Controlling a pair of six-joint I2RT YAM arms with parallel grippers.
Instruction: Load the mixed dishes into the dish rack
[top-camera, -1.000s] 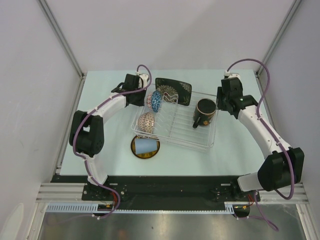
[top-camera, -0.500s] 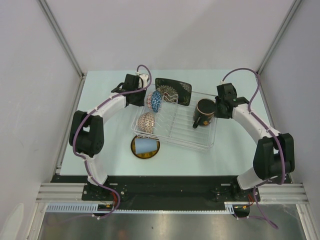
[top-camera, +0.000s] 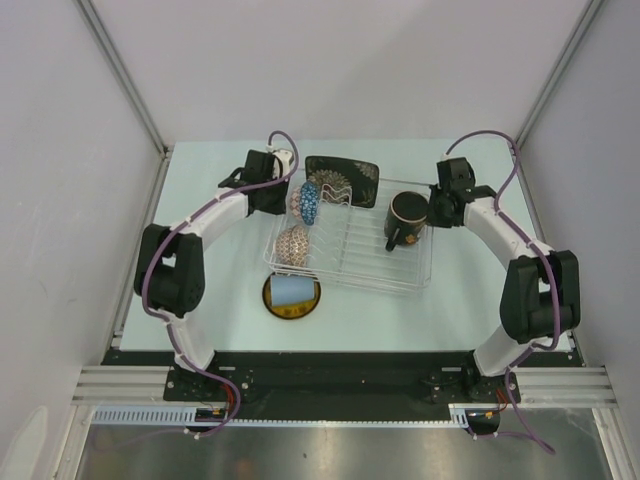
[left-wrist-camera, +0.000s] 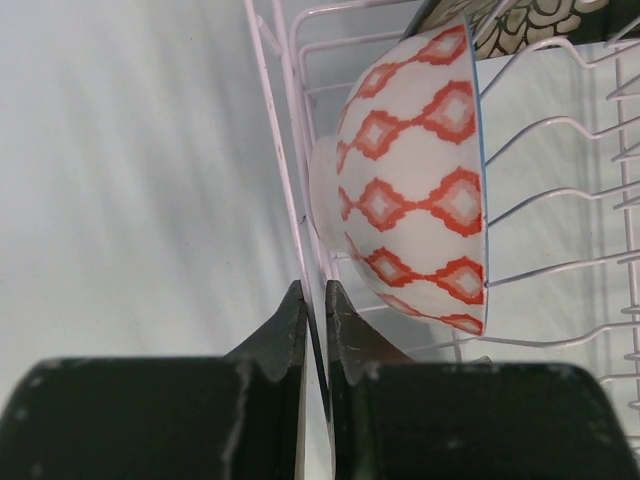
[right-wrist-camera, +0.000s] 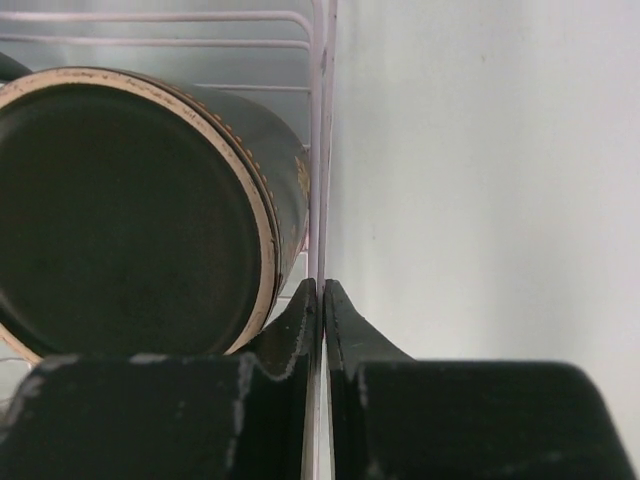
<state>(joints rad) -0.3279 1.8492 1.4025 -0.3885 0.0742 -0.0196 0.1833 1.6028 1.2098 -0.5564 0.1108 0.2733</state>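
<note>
The clear dish rack (top-camera: 352, 262) holds the blue patterned bowl (top-camera: 311, 200), the beige patterned bowl (top-camera: 294, 243), the black floral square plate (top-camera: 341, 180) and the dark mug (top-camera: 406, 218). The pale blue cup (top-camera: 291, 289) lies on the small yellow plate (top-camera: 291, 309) in front of the rack. My left gripper (top-camera: 287, 203) is shut on the rack's wire rim (left-wrist-camera: 285, 150) at the back left, beside a blue-rimmed bowl with orange diamonds outside (left-wrist-camera: 415, 180). My right gripper (top-camera: 431, 207) is shut on the right rim wire (right-wrist-camera: 322, 150), next to the mug (right-wrist-camera: 130, 210).
The pale green table (top-camera: 470, 290) is boxed in by white walls with metal posts at the back corners (top-camera: 160, 150). The arm bases sit at the near edge. Bare table lies to the right of the rack (right-wrist-camera: 480, 180) and to its left (left-wrist-camera: 130, 180).
My right arm has swung in to the rack's right rim and shut on the wire. The rack with its dishes has shifted slightly toward the back. The left gripper keeps its hold.
</note>
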